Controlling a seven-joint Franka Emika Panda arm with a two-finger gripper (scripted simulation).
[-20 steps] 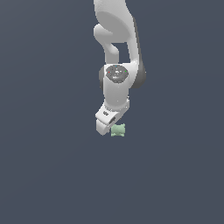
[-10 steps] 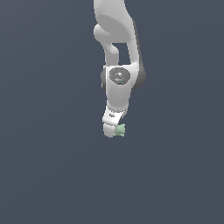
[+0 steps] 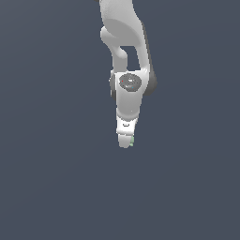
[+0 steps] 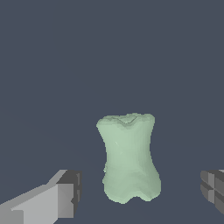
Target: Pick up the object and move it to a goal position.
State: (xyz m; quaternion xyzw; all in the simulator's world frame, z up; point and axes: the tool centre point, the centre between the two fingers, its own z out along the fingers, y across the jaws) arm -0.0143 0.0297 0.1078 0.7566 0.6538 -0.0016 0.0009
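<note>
The object (image 4: 128,158) is a pale mint-green lumpy piece with knobbly corners, lying on the dark grey floor. In the wrist view it sits between my two fingertips (image 4: 65,192), with a gap on each side and no contact. My gripper (image 4: 140,192) is open around it. In the exterior view the white gripper (image 3: 125,142) points down and hides almost all of the object; only a thin green sliver of the object (image 3: 132,140) shows at the gripper's edge on the exterior view's right.
The white arm (image 3: 124,42) comes down from the top of the exterior view. Plain dark grey floor (image 3: 56,178) lies all around, with no other objects in view.
The gripper has turned and moved toward the exterior view's right, over the object, and dropped lower. The object, seen beside the gripper before, is now almost fully hidden behind it.
</note>
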